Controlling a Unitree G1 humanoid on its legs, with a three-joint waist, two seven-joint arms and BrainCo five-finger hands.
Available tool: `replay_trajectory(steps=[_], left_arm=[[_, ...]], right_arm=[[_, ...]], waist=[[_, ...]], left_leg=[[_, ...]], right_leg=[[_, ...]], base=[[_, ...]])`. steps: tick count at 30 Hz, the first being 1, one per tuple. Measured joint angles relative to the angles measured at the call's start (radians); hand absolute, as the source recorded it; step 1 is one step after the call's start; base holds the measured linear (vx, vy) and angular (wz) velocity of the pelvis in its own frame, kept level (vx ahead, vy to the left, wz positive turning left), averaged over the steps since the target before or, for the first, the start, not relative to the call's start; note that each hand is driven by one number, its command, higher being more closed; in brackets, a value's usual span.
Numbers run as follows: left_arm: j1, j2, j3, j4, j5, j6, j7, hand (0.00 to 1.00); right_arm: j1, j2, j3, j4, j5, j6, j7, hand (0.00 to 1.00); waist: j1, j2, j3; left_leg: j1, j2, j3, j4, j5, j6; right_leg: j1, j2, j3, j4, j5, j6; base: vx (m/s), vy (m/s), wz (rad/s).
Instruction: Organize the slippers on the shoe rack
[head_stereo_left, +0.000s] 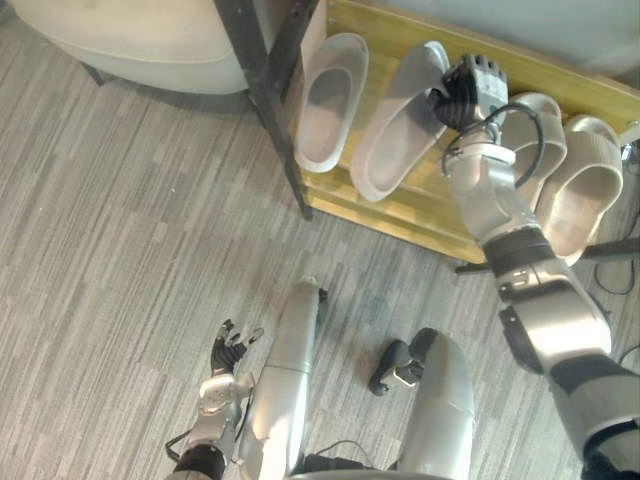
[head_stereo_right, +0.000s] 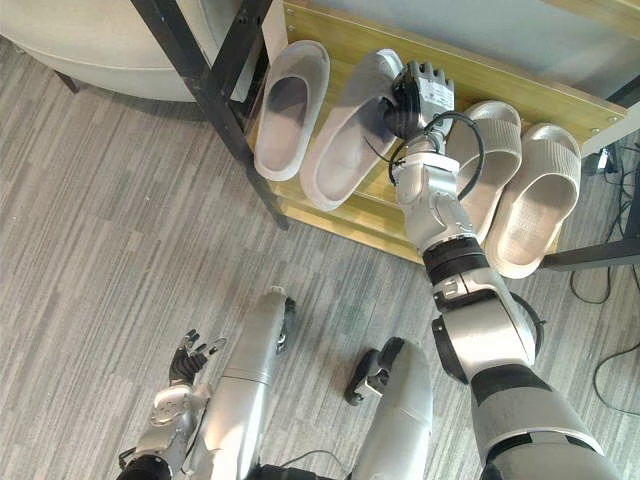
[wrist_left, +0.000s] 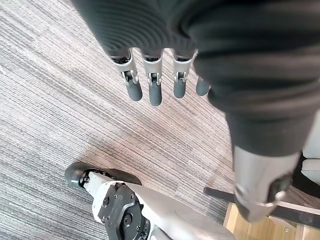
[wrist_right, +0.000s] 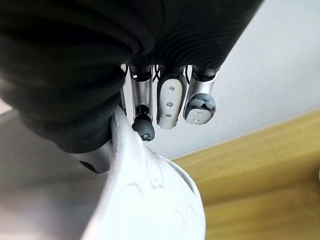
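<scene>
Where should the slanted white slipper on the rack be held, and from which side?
Pinch the slanted white slipper by the raised strap rim at its far end, coming from its right, as the right hand does; the neighbouring white slipper crowds its left.

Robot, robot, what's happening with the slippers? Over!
Left hand open, hanging low. Right hand pinching white slipper on shoe rack. Nothing in the way.
</scene>
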Motion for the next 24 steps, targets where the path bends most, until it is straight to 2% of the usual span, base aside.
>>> replay_trajectory(steps=[3,4,10,24], left_arm=[[0.0,-0.001,0.0,0.0,0.0,-0.001,0.001,0.0],[0.0,-0.002,0.0,0.0,0.0,-0.002,0.001,0.0],[-0.004,-0.01,-0.002,0.0,-0.02,-0.003,0.001,0.0],[-0.006,-0.019,-0.001,-0.006,-0.037,-0.011,0.018,0.0]], right_arm=[[-0.028,-0.006,0.023,0.026,-0.035,0.01,-0.001,1.0],[-0.032,-0.009,0.031,0.026,-0.037,0.011,-0.001,0.0],[-0.08,-0.017,0.074,0.091,-0.065,0.022,-0.002,0.0],[-0.106,-0.03,0.109,0.095,-0.072,0.034,-0.004,0.0]], waist=[[0.002,0.0,0.0],[0.002,0.0,0.0],[0.007,0.004,-0.002],[0.009,0.004,-0.002]], left_leg=[[-0.001,-0.003,-0.001,-0.001,0.003,-0.004],[-0.002,-0.006,-0.001,-0.001,0.004,-0.005],[-0.036,-0.018,-0.032,-0.01,0.024,-0.021],[-0.054,-0.029,-0.043,-0.028,0.042,-0.031]], right_leg=[[-0.003,-0.004,0.0,0.006,-0.003,-0.006],[-0.004,-0.006,-0.001,0.008,-0.005,-0.009],[-0.018,-0.015,-0.036,0.015,-0.012,-0.019],[-0.034,-0.026,-0.05,0.016,-0.013,-0.021]], base=[[0.0,-0.007,0.01],[0.01,-0.023,0.07],[0.01,-0.032,0.13],[0.0,-0.008,0.03]])
